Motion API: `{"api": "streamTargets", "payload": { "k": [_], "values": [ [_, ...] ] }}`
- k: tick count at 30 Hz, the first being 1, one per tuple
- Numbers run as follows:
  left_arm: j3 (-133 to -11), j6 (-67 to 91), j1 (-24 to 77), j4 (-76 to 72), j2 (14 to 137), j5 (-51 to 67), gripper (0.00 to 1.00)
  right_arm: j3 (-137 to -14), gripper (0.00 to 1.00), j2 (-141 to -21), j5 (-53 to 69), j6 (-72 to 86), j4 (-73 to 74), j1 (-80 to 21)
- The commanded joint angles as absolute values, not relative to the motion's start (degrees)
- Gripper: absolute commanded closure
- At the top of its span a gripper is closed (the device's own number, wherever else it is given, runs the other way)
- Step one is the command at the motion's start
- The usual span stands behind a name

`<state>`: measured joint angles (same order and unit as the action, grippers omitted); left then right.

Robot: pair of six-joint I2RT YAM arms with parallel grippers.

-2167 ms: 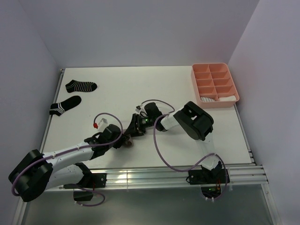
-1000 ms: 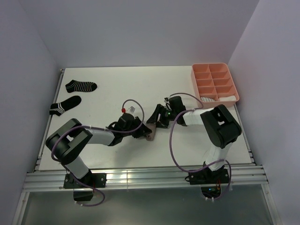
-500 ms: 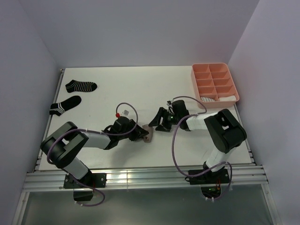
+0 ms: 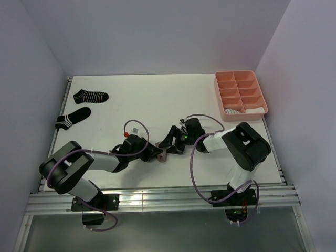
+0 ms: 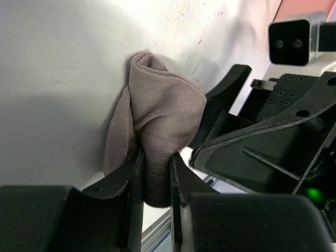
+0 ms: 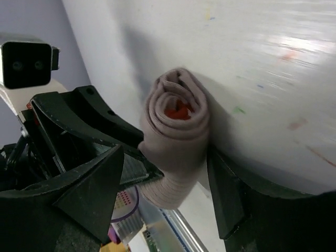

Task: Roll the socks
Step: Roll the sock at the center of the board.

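Mid-table, the left gripper (image 5: 156, 173) pinches the rolled taupe knit sock (image 5: 163, 115); the right gripper (image 6: 167, 181) stands spread around it. Open white tabletop (image 4: 157, 100) beyond. Two black white-striped socks (image 4: 90, 96) (image 4: 72, 118) near the left edge, one pink plastic divider tray (image 4: 216, 89) far right.

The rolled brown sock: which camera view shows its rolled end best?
The right wrist view: the sock faces it end-on, showing the spiral and red inside. The left wrist view shows its side, pinched by the left gripper. The top view shows only a small patch.
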<state>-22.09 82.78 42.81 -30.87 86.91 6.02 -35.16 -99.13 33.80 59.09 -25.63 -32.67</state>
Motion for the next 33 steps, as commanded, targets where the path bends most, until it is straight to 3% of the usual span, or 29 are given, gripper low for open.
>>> {"api": "streamTargets", "payload": {
  "k": [1, 9, 12, 15, 18, 21, 25, 28, 31, 33],
  "values": [
    [-19.8, 83.8, 42.5, -28.9, 85.8, 4.2, 1.0, -36.2, 0.28, -104.3, 33.7, 60.5, -26.5, -34.3],
    [-18.0, 83.9, 42.6, -32.1, 84.8, 4.6, 1.0, -38.4, 0.34, -113.3, 38.4, 62.8, -34.1, -34.5],
    [-18.0, 83.8, 42.6, -32.9, 85.2, 4.8, 1.0, -38.9, 0.5, -114.6, 38.8, 62.5, -35.0, -34.6],
    [-18.3, 83.5, 42.6, -33.0, 86.0, 5.4, 1.0, -39.6, 0.82, -113.7, 37.0, 60.2, -32.0, -34.5],
    [-19.2, 82.6, 42.5, -31.9, 86.7, 5.8, 0.99, -41.2, 0.98, -111.6, 35.2, 56.7, -26.7, -34.2],
    [-22.2, 79.3, 42.5, -28.3, 88.1, 6.2, 0.95, -44.2, 1.0, -109.0, 31.7, 51.8, -18.7, -33.8],
    [-28.5, 73.0, 42.8, -20.0, 87.5, 4.7, 0.68, -50.5, 1.0, -106.1, 23.1, 43.6, -5.0, -33.8],
    [-31.4, 68.8, 43.9, -12.1, 84.3, 0.3, 0.56, -54.8, 1.0, -104.7, 16.4, 40.1, 7.7, -33.9],
    [-33.7, 65.3, 45.8, -6.8, 81.2, -6.2, 0.53, -58.7, 1.0, -104.6, 12.1, 38.1, 14.0, -34.1],
    [-35.4, 63.2, 47.8, -2.7, 80.2, -9.7, 0.43, -60.5, 1.0, -104.9, 8.3, 37.4, 19.2, -34.3]
  ]
}}
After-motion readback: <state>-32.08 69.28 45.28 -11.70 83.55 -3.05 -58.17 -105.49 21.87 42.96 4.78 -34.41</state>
